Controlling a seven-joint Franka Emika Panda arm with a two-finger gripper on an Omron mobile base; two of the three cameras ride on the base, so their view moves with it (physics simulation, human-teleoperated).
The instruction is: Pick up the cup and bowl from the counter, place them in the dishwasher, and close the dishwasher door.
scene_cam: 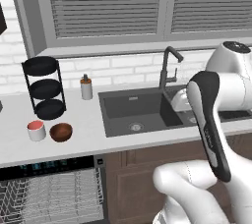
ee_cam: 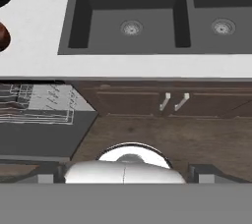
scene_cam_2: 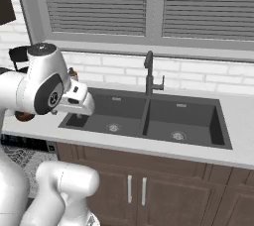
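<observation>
The cup [scene_cam: 36, 130], white with a salmon top, stands on the light counter [scene_cam: 88, 134] left of the sink. The reddish-brown bowl [scene_cam: 61, 132] sits right beside it and also peeks in at the left edge of the hand view [ee_cam: 2, 36]. Below them the dishwasher [scene_cam: 49, 166] is open: its white wire rack [scene_cam: 49, 193] is pulled out over the lowered dark door [ee_cam: 44, 137]. My gripper [ee_cam: 127, 173] hangs open and empty, its fingertips [ee_cam: 49, 173] wide apart. It is in front of the left sink basin [scene_cam_2: 111, 113], far right of the cup and bowl.
A black three-tier rack [scene_cam: 44, 88] and a beige soap dispenser [scene_cam: 86, 88] stand behind the cup and bowl. The dark faucet [scene_cam: 170, 66] rises behind the double sink. Brown cabinet doors [ee_cam: 172, 101] lie under the sink, right of the open dishwasher. My own arm blocks the right side of the left base view.
</observation>
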